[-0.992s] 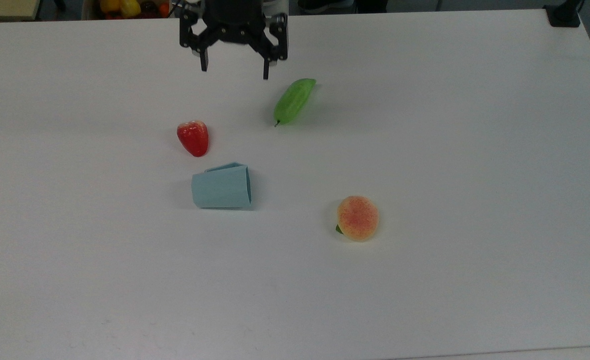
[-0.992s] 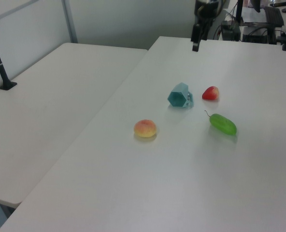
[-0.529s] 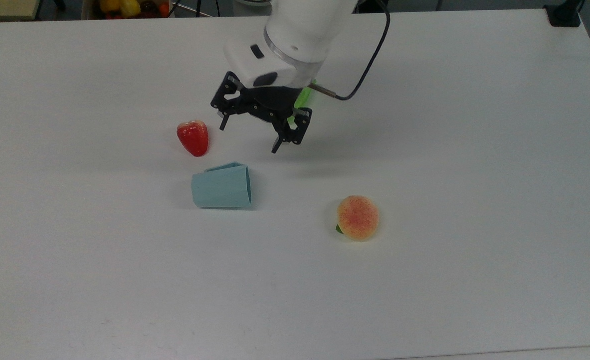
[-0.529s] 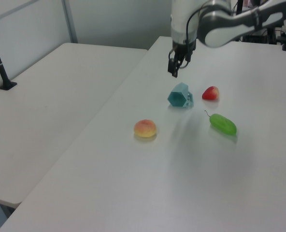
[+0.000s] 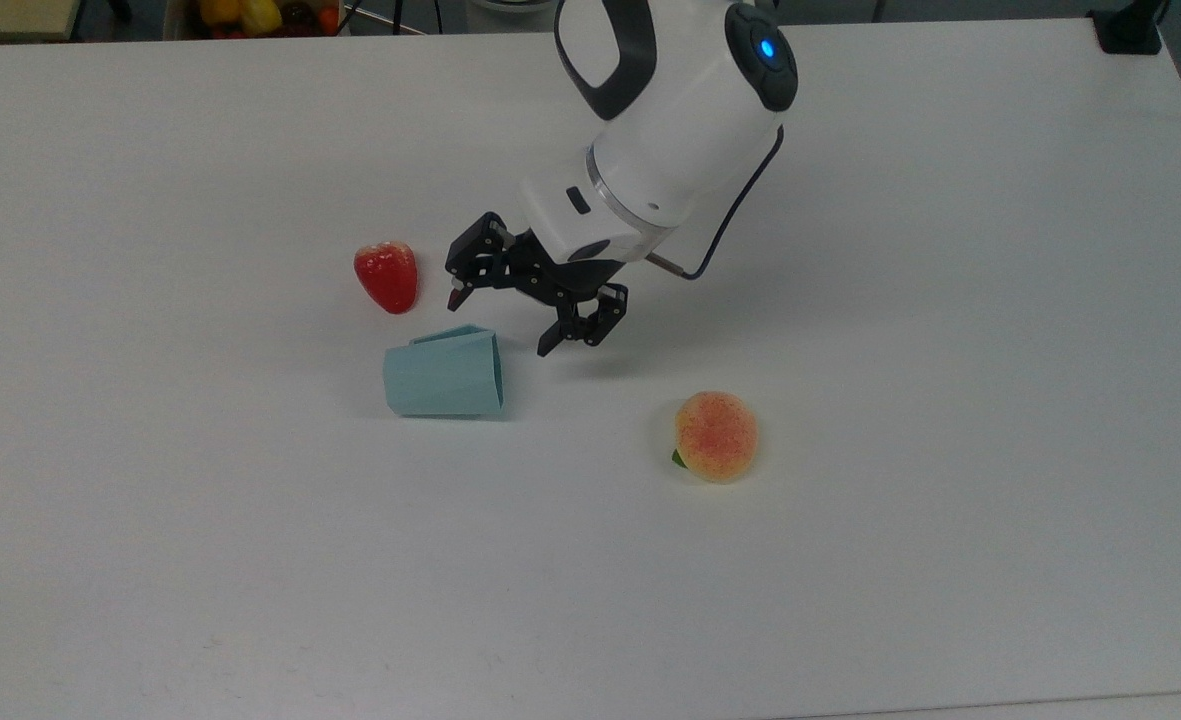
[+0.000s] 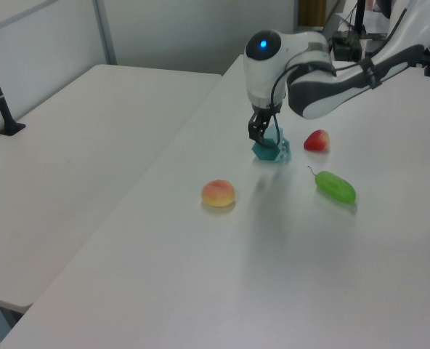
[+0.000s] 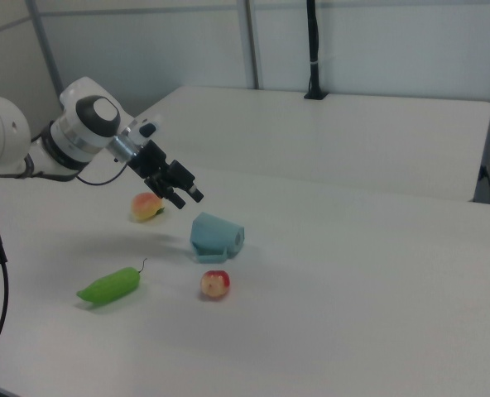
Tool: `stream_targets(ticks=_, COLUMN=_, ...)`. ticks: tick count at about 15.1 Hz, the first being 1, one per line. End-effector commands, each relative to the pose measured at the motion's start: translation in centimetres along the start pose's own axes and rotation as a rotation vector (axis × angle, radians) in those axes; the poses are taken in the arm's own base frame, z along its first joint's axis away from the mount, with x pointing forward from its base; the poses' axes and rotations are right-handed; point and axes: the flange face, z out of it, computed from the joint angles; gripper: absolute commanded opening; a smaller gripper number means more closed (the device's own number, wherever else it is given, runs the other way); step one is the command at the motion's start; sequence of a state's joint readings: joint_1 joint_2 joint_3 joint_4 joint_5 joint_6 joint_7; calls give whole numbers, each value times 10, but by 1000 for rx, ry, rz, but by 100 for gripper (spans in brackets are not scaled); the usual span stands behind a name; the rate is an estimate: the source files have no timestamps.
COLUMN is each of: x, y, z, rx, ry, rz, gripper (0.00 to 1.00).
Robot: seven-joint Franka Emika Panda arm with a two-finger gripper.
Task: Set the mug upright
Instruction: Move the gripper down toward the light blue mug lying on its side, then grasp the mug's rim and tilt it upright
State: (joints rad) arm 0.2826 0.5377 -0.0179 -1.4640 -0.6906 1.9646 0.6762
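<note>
Low in the top view, a peach [image 5: 716, 436] sits right of centre. At mid-frame the mug [image 5: 444, 374] lies on its side, untouched. Just above it, the gripper [image 5: 499, 325], fingers spread and empty, has swept down from the frame's top, apparently closing in to grasp.

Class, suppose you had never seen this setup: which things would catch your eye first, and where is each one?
The big white robot arm reaching over the white table dominates, its open gripper hovering by the mouth of the pale blue mug, which lies on its side mid-table. Bright toy fruits ring it: a red strawberry above the mug in the top view, a peach at the top view's right, a green cucumber in the left view.
</note>
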Motion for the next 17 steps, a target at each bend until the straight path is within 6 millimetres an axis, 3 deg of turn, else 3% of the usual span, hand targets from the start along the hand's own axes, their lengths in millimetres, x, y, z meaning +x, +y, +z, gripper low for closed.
stream_targets(ticks=1, x=-6, y=-16, z=33, rx=-77, ry=70, rz=-2, gripper=100)
stream_targets(ticks=7, x=-21, y=-17, z=61, rx=-141, ry=54, rz=-56, gripper=100)
stream_targets(ticks=10, x=-29, y=-8, z=83, rx=-186, ry=40, rz=-84, gripper=100)
stream_targets(ticks=11, x=-28, y=-4, z=86, rx=-189, ry=38, rz=-80, gripper=94)
stream_targets(ticks=12, x=-27, y=0, z=89, rx=-193, ry=34, rz=-75, gripper=79)
stream_targets(ticks=13, x=-27, y=0, z=89, rx=-194, ry=34, rz=-80, gripper=57)
stream_targets(ticks=14, x=-27, y=-1, z=89, rx=-194, ry=35, rz=-85, gripper=28)
stream_targets(ticks=15, x=-27, y=0, z=88, rx=-194, ry=34, rz=-83, gripper=11)
stream_targets(ticks=16, x=-27, y=0, z=86, rx=-189, ry=31, rz=-78, gripper=0)
stream_targets(ticks=17, x=-26, y=2, z=83, rx=-188, ry=32, rz=-74, gripper=0)
